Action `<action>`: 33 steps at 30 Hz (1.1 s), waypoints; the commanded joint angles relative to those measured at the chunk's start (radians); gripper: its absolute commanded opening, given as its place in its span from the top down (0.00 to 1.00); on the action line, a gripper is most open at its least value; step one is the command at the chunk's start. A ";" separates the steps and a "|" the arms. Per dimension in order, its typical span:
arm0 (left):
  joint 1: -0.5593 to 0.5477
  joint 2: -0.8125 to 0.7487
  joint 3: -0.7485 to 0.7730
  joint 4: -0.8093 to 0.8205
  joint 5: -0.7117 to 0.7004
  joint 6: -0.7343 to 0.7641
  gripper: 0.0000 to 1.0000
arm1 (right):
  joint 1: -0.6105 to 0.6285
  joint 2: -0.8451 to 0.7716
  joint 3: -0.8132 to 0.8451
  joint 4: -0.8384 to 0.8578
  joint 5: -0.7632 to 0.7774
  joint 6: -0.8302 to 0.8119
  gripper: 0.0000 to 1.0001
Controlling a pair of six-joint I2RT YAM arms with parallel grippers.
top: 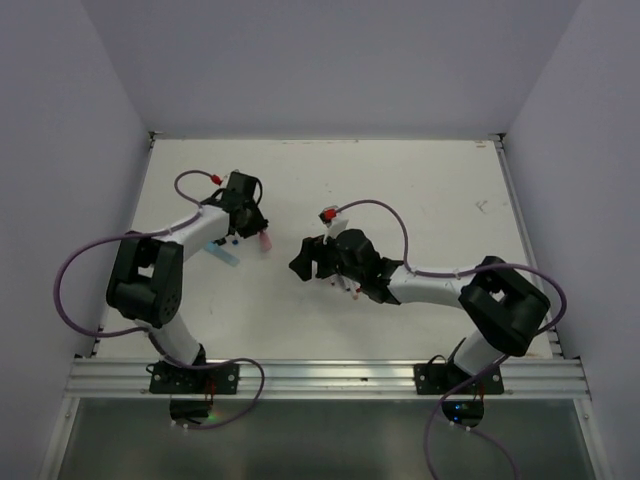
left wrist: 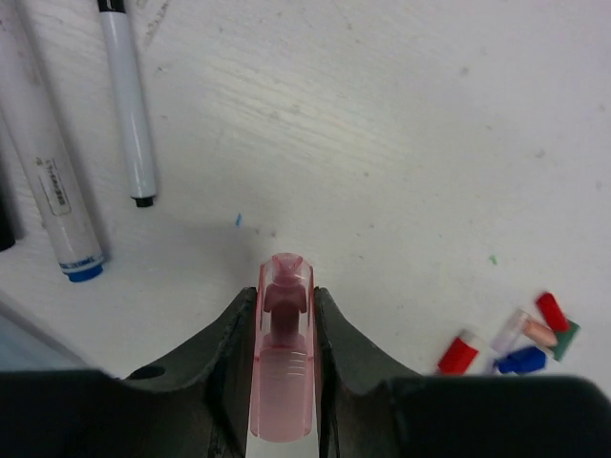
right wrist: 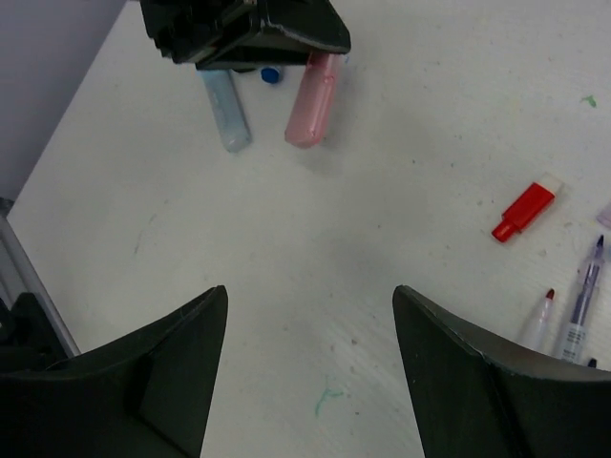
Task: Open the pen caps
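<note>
On the white table between pale walls, pen caps, perhaps ink specks.

A robotics lab test cell: a flat white table boxed in by plain pale grey walls. A ribbed aluminium rail carries the left black-and-white robot arm and its right twin, both trailing purple cables.

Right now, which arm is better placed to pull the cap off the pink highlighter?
The right arm. The right tool is open, empty and faces the pink cap; the left tool is shut on the highlighter.
</note>
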 commanded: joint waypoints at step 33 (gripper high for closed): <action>-0.106 -0.393 -0.211 0.217 0.070 -0.211 0.89 | -0.016 0.175 0.252 0.129 -0.008 0.010 0.53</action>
